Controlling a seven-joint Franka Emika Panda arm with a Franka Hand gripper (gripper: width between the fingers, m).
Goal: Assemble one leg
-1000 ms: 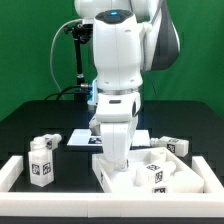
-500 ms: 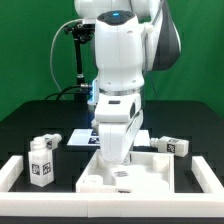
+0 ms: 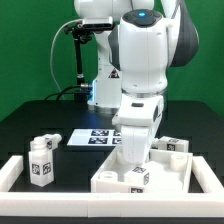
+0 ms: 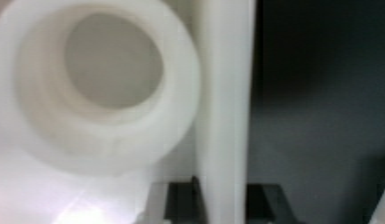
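Note:
My gripper (image 3: pixel 133 158) reaches down onto the large white square tray-like piece (image 3: pixel 165 172) at the front of the table. In the wrist view my two dark fingers (image 4: pixel 180 200) stand on either side of its thin white wall (image 4: pixel 221 100), shut on it, with a round hole (image 4: pixel 118 70) of the piece beside it. One leg (image 3: pixel 42 160), a small white tagged peg, stands at the exterior view's left. Another leg (image 3: pixel 172 147) lies behind the tray-like piece at the right. The gripper holds neither leg.
The marker board (image 3: pixel 92 138) lies flat behind my arm. A white rail (image 3: pixel 12 172) borders the work area at the front left and another (image 3: pixel 212 168) at the front right. A black stand (image 3: pixel 78 55) rises at the back left.
My arm has swung toward the exterior view's right, and the tray-like piece has shifted and turned with it on the table. The legs have not moved.

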